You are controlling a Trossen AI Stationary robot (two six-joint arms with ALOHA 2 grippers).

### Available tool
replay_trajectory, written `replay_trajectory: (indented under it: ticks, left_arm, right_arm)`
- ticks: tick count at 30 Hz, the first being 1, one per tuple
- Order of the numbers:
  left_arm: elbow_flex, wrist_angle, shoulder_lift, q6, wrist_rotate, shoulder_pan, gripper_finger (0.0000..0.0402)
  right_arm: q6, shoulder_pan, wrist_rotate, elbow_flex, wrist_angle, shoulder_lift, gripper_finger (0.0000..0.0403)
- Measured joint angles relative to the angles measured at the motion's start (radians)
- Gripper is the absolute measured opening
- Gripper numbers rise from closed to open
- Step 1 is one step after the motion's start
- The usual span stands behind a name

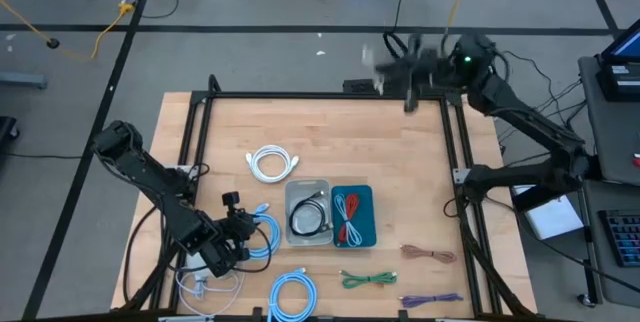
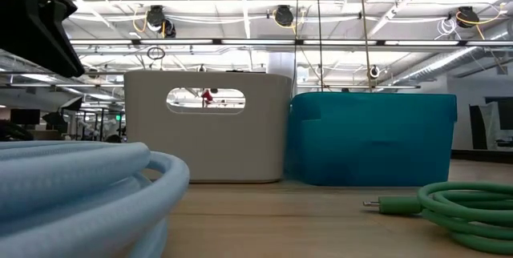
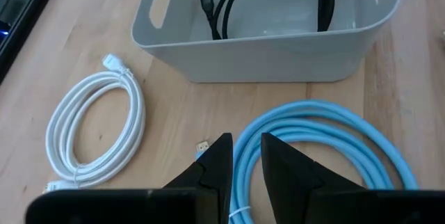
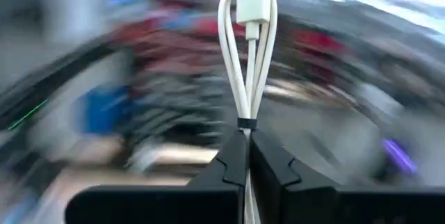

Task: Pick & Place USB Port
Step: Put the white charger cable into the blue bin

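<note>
right gripper (image 4: 247, 156) clenched on one white cable (image 4: 247, 57) | left gripper (image 3: 245, 156) parted | two bins (image 1: 308, 194), probably

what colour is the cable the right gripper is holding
White; the cable shows best in the right wrist view, pinched in the right gripper.

- Table (image 1: 400, 162): pale wood, visible grain, matt; dark metal rails along its edges.
- Grey bin (image 3: 264, 50) at the table's middle: smooth plastic, slight sheen.
- Teal bin (image 2: 373, 138), touching the grey bin's side: plastic, faintly textured, matt.
- Black cable (image 3: 278, 1) inside the grey bin: glossy jacket.
- White cable (image 3: 94, 130) and light-blue cable (image 3: 327, 144), just beside the grey bin: smooth, rubbery plastic.
- Right gripper (image 4: 248, 156) fingers: dark matt plastic.
</note>
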Motion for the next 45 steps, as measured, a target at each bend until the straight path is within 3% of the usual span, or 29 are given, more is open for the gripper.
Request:
replay_trajectory:
  ticks: [3,5,7,9,12,14,16,24,29,36,45]
  left_arm:
    - [0.000,0.000,0.000,-0.008,0.004,0.001,0.0081]
    - [0.000,0.000,0.000,-0.020,0.006,0.001,0.0081]
    - [0.000,0.001,0.000,-0.046,0.007,0.001,0.0081]
    - [0.000,0.002,0.000,-0.075,0.017,0.001,0.0081]
    - [0.000,0.002,0.000,-0.095,0.030,-0.001,0.0081]
    - [0.000,0.001,0.000,-0.096,0.030,-0.002,0.0081]
    - [0.000,0.000,0.000,-0.094,0.030,0.001,0.0081]
    - [0.000,0.003,0.000,-0.092,0.006,0.023,0.0081]
    - [0.000,0.009,0.000,-0.106,-0.005,0.022,0.0081]
    - [0.000,0.049,0.000,-0.106,-0.019,0.023,0.0081]
    - [0.000,0.056,0.000,-0.114,-0.019,0.023,0.0081]
  right_arm:
    - [-0.376,0.048,-0.194,-0.001,-0.076,0.010,0.0000]
    - [-0.596,0.096,-0.212,-0.001,-0.156,0.009,0.0000]
    - [-0.727,0.143,-0.123,0.014,-0.272,0.010,0.0000]
    - [-0.875,0.198,0.033,0.033,-0.437,0.009,0.0000]
    - [-1.035,0.310,0.383,0.053,-0.671,0.017,0.0000]
    - [-1.054,0.398,0.574,0.056,-0.777,0.040,0.0000]
    - [-1.036,0.471,0.637,0.055,-0.884,0.055,0.0000]
    - [-0.884,0.791,0.695,0.056,-0.993,0.178,0.0000]
    - [-0.804,0.926,0.696,0.057,-1.071,0.283,0.0000]
    - [-0.832,0.954,0.646,0.056,-1.108,0.389,0.0000]
    - [-0.953,0.889,0.640,0.117,-1.017,0.404,0.0000]
